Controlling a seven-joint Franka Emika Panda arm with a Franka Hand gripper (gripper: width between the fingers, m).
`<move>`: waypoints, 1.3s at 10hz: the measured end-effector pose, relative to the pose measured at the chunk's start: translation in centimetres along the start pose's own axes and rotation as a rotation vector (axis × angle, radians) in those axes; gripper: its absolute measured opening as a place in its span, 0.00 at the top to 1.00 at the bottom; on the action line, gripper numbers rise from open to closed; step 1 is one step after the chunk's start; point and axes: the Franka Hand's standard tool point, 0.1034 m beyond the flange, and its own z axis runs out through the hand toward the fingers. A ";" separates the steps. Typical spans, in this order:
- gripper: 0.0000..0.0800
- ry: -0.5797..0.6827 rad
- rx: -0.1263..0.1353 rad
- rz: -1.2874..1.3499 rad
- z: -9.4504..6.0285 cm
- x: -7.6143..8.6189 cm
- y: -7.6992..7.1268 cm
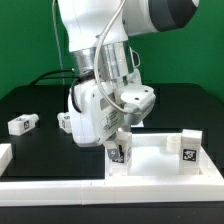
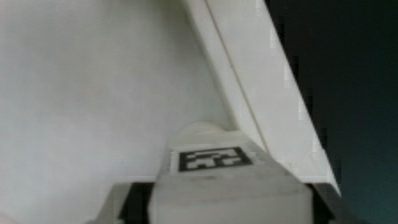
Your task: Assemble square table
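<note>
My gripper [image 1: 118,146] points straight down and is shut on a white leg block [image 1: 118,155] with a black-white tag. It holds the block upright at the corner of the square table top [image 1: 160,172] on the exterior view's left. In the wrist view the leg [image 2: 217,165] sits between my dark fingers [image 2: 151,203], against the top's raised rim [image 2: 240,70]. I cannot tell whether the leg is seated. A second leg [image 1: 188,148] stands upright at the top's corner on the exterior view's right.
A loose leg block [image 1: 22,123] lies on the black table at the exterior view's left. Another [image 1: 65,122] is partly hidden behind the arm. White border rails [image 1: 50,187] run along the front and left edges.
</note>
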 end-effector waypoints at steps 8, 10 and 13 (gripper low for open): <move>0.20 0.017 -0.014 0.014 0.0 0.3 0.1; 0.19 -0.002 -0.004 -0.005 -1.4 -0.9 0.1; 0.19 -0.012 -0.001 -0.018 -2.3 -1.3 0.4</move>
